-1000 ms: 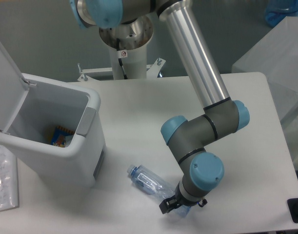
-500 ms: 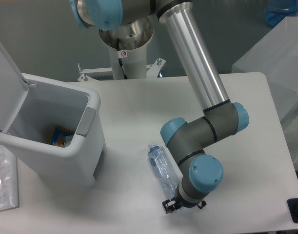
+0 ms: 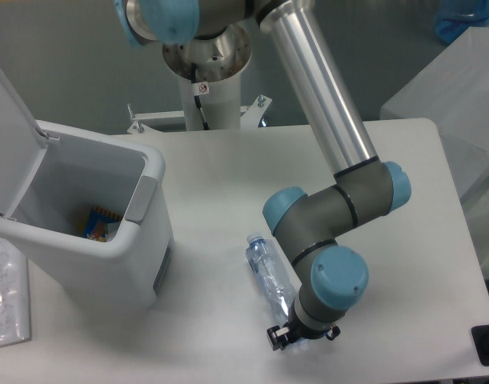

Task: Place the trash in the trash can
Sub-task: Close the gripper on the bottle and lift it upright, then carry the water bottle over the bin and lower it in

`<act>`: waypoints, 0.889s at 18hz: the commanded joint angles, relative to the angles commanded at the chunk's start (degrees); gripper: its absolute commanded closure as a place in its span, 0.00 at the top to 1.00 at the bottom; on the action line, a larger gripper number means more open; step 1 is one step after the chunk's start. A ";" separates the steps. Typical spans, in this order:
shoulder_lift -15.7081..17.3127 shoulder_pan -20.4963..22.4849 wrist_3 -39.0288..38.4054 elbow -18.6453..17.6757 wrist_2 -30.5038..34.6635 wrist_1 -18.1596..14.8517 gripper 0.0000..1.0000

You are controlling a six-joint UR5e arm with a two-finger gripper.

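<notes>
While the lid (image 3: 8, 120) stands swung back at the far left, the bin (image 3: 108, 240) sits open on the table (image 3: 228, 168), its mouth facing up and a small coloured item (image 3: 102, 224) lying at the bottom. A grey panel (image 3: 142, 200) runs along the rim nearest the arm. Right of the bin, well apart from it, the bottle (image 3: 268, 272) points its cap end toward the upper left while its base disappears under the wrist (image 3: 336, 280). The gripper (image 3: 290, 334) is at the bottle's lower end, just below that wrist — only a dark edge of it shows, and I cannot tell whether the fingers are closed on the bottle or merely alongside it. Whether the bottle rests on the table or is already lifted a little is also unclear from this angle.

My reading is that the step in hand is securing the bottle at its base end. To do it well, the grip should be confirmed firm before any lift, since a thin clear bottle held by one end can pivot or slip. The carry then wants height first — enough for the hanging cap end to pass above the near rim — and a release over the middle of the opening, away from the lid.
</notes>
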 joint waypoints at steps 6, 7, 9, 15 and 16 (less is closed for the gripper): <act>6.42 1.93 4.14 0.00 -10.55 7.99 0.43; 7.39 2.11 4.40 0.09 -12.31 9.40 0.43; 9.32 2.64 4.58 0.70 -16.35 11.07 0.43; 13.10 3.08 4.49 4.39 -28.21 13.19 0.45; 13.80 2.99 4.49 4.40 -30.23 13.80 0.45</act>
